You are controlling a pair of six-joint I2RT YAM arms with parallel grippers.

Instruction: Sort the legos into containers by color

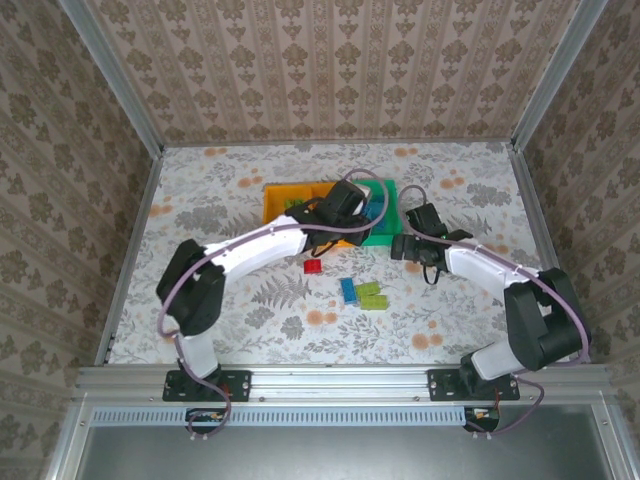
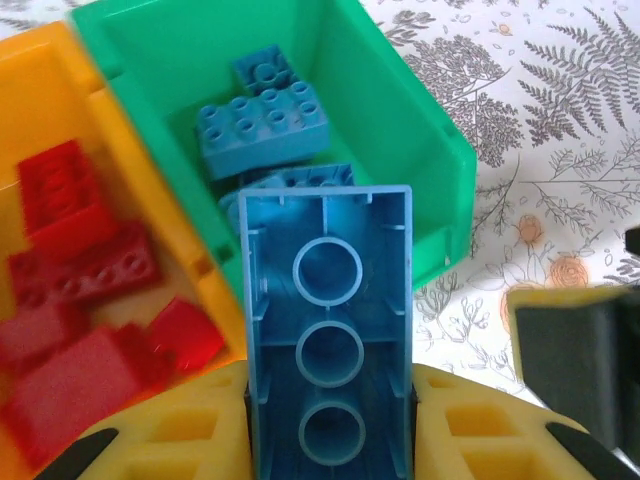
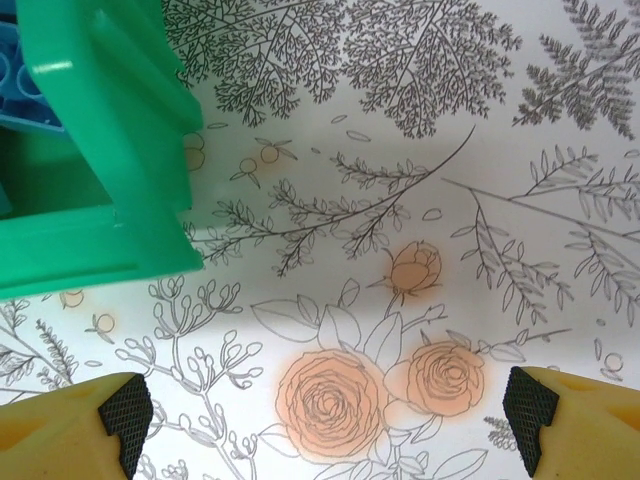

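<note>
My left gripper (image 2: 328, 425) is shut on a blue lego (image 2: 328, 300), held underside up over the near edge of the green container (image 2: 400, 110). Several blue legos (image 2: 265, 125) lie inside that container. Beside it, an orange-yellow container (image 2: 40, 80) holds several red legos (image 2: 75, 270). In the top view the left gripper (image 1: 345, 205) hovers over the containers (image 1: 285, 198). My right gripper (image 3: 328, 425) is open over bare tablecloth, just right of the green container's corner (image 3: 110, 210). A red lego (image 1: 313, 266), a blue one (image 1: 348, 290) and lime green ones (image 1: 372, 295) lie loose on the table.
The floral tablecloth (image 1: 230, 300) has room to the left and right of the loose legos. Patterned walls with metal rails (image 1: 130, 250) close in the table on three sides. The left forearm (image 1: 260, 245) crosses over the space in front of the orange-yellow container.
</note>
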